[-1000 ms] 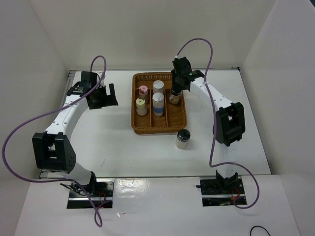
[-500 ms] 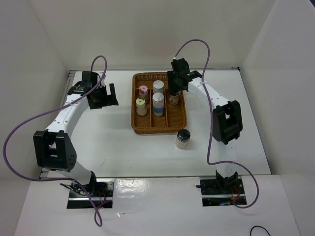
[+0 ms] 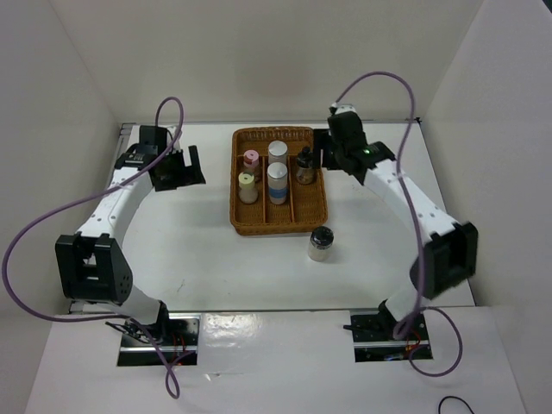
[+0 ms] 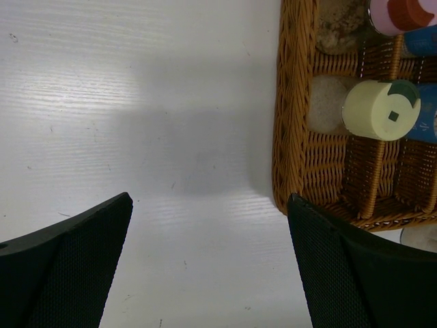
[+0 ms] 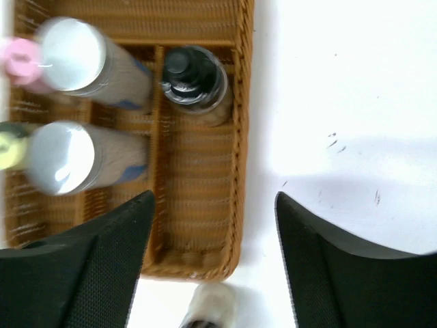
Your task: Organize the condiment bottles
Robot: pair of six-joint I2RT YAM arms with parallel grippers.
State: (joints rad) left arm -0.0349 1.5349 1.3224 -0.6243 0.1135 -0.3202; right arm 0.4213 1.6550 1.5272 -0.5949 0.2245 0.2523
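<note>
Clock refs are from the top view, 12 = far wall.

- wicker tray (image 3: 280, 226) sits mid-table (image 3: 172, 241), with three lengthwise compartments.
- Left (9 o'clock) compartment: pink-capped bottle (image 3: 251, 159) at the 12 end, pale-yellow-capped bottle (image 3: 247, 185) just at its 6.
- Middle compartment: far silver-capped bottle (image 3: 277, 153) and near silver-capped bottle (image 3: 277, 178), one behind the other and close together, both upright. Can't tell if they touch.
- Right (3 o'clock) compartment: black-capped bottle (image 3: 304, 164) upright at the 12 end, against the outer wall.
- second black-capped bottle (image 3: 321, 243) stands upright on the table just off the tray's 5 o'clock corner, not touching the tray.
- right claw (image 3: 324, 155) hangs at the tray's 2 o'clock rim, just at 3 o'clock of the black-capped bottle. Its jaws are spread with nothing between them. In the wrist view the bottle cap (image 5: 193, 82) sits beyond the fingertips (image 5: 136, 212), clear of both.
- left claw (image 3: 177, 168) is over bare table at the tray's 9–10 o'clock, well apart from it. Its jaws are spread wide and hold nothing. Its wrist view shows the tray's corner wall (image 4: 293, 137) and the pale-yellow cap (image 4: 379, 109) off to one side.
</note>
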